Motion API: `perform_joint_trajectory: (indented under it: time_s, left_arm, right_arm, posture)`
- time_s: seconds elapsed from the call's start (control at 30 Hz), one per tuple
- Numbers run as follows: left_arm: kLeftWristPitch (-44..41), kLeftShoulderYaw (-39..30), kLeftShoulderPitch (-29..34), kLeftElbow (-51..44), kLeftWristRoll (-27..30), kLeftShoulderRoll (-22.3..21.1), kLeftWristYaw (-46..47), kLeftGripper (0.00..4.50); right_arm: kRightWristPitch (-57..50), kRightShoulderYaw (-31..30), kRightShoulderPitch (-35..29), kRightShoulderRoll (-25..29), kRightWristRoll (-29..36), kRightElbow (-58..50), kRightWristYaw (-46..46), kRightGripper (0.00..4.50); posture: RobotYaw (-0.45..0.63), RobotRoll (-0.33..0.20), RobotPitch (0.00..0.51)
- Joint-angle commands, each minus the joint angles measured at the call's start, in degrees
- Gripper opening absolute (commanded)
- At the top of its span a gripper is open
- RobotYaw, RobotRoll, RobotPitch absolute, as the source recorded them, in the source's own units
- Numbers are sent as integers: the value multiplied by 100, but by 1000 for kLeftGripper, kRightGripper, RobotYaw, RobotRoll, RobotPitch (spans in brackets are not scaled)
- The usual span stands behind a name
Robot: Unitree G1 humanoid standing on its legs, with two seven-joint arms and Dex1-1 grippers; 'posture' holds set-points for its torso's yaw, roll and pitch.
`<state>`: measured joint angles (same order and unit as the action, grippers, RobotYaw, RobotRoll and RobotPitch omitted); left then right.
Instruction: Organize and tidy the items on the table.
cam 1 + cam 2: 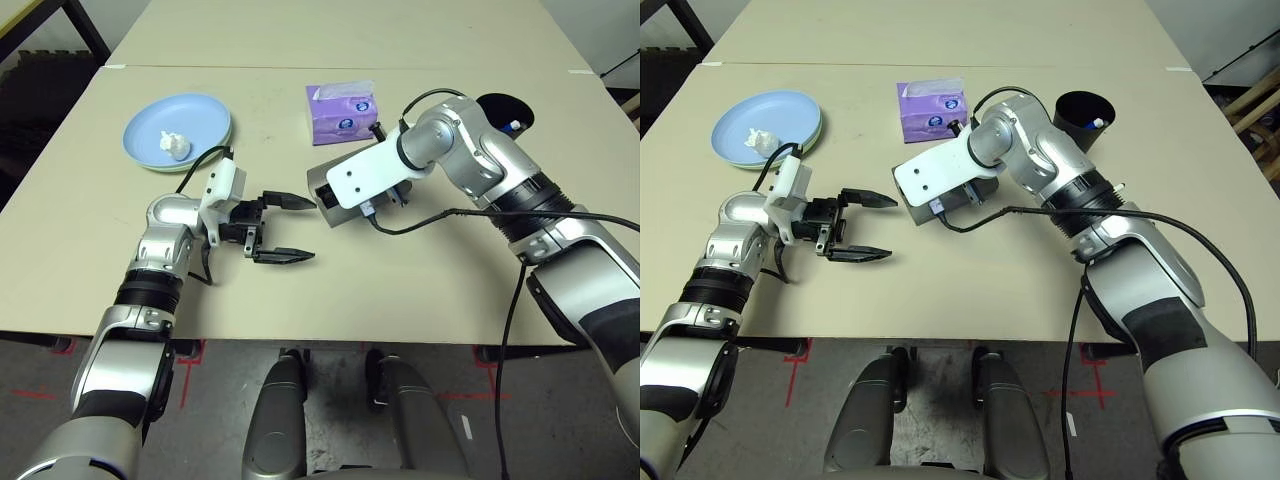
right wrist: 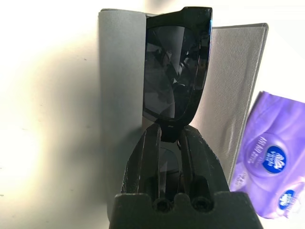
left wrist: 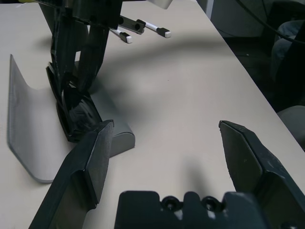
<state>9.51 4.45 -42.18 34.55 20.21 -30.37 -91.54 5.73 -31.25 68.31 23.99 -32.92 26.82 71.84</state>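
Over grey glasses case (image 2: pixel 228 86), right gripper (image 2: pixel 167 138) pinching black sunglasses (image 2: pixel 176 67), unseen overhead

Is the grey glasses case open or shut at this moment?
Open. The glasses case lies with its flap curving up from the table, and the right gripper holds the black sunglasses over its opening.

A robotics test room or lab: a large pale beige surface (image 1: pixel 420 270), made of plain tables pushed together, stands on a grey speckled floor (image 1: pixel 220 380) marked with red tape crosses (image 1: pixel 800 375). Everyday props are laid out on it as for a trial — stacked round plates (image 1: pixel 195 120), a purple tissue pack (image 1: pixel 343 112), a black cup (image 1: pixel 1083 118). Loose black cable (image 1: pixel 515 320) runs along the robot's silver arm; dark furniture frames stand at the room's edge.
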Motion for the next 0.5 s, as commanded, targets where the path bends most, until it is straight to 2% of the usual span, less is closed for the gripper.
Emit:
perform_joint_trajectory:
  time_s: [0.03,0.5]
  left_arm:
    - [4,-17,74,-81,-58,-55,-54,4500]
    - [-2,-23,75,-92,-60,-71,-36,4500]
  right_arm:
    - [-20,-53,-32,22,75,-92,96,522]
    - [201,-94,127,85,-70,243,60,522]
  posture:
    - [133,0,245]
    - [137,0,242]
